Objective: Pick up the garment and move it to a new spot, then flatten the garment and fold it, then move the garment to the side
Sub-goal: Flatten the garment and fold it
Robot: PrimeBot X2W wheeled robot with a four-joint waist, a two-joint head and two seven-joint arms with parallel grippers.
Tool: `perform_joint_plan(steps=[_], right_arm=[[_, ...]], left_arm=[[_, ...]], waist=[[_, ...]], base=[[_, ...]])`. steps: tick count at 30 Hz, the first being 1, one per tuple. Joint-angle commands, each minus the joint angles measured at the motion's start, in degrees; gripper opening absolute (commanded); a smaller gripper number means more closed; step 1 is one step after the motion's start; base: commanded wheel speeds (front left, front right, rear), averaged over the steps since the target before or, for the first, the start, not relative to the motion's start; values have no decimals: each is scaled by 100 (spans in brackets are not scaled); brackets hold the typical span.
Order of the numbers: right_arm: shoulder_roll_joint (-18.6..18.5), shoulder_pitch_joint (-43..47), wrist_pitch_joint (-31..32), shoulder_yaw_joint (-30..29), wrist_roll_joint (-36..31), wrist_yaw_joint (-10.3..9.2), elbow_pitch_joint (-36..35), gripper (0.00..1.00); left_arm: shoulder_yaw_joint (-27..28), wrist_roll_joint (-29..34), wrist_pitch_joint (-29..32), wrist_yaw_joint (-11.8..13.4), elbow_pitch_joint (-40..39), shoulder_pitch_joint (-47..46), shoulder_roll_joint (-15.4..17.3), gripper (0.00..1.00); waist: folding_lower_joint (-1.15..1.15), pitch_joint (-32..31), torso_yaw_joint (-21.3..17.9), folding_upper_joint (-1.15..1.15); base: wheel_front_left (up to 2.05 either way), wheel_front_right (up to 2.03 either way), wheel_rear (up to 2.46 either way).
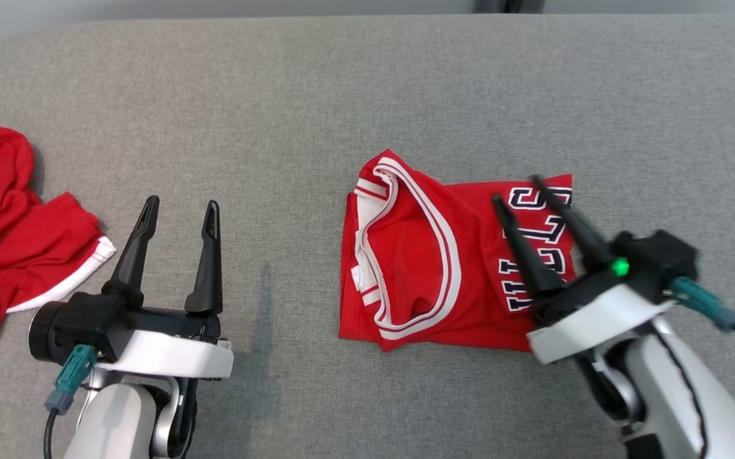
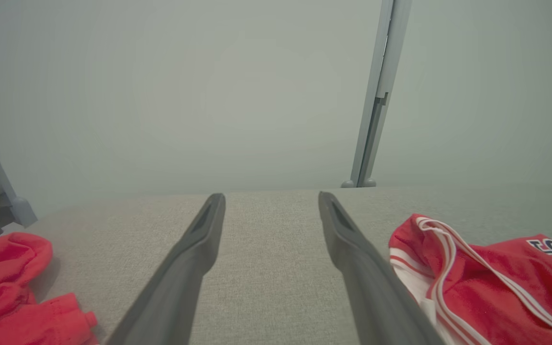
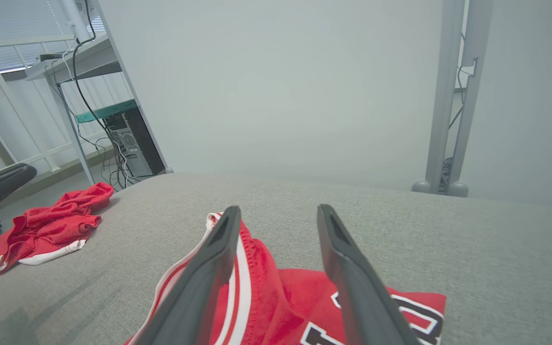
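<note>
Table (image 1: 367,83): grey cloth top, bearing everything here.
Jersey (image 1: 418,268): red with white trim, lying folded right of the middle; the fold looks done, and the move to the side seems left to do.
Second red garment (image 1: 4,217): crumpled heap at the left edge.
Right claw (image 1: 517,189): fingers apart over the Jersey's right end, holding nothing.
Left claw (image 1: 181,204): wide, empty, near left.
Containers: none seen.

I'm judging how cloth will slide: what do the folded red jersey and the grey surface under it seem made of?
Red jersey: probably a thin synthetic knit, matt, going by its fine pitted texture and soft creases. Grey surface: looks like woven upholstery fabric, matt, with a visible fine weave.
</note>
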Motion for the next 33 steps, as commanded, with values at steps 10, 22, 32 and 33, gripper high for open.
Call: perform_joint_plan(steps=[10,22,32,33], right_arm=[[-106,1088,303,-1966,-484,-2,-849,100],[-6,1985,649,-2311,-534,-2,-1182,100],[40,2588,899,-2452,-614,-2,-1514,100],[40,2635,928,-2474,-617,-2,-1546,100]], left_arm=[[50,-67,119,89,-43,235,137,100],[-15,-114,376,115,-79,821,315,100],[-13,-202,605,212,-166,1279,408,100],[2,-220,619,223,-174,1313,418,100]], waist=[[0,-428,-267,0],[0,-1321,-458,0],[0,-1820,-471,0],[0,-1851,-462,0]], base=[[0,0,0],[0,0,0],[0,0,0],[0,0,0]])
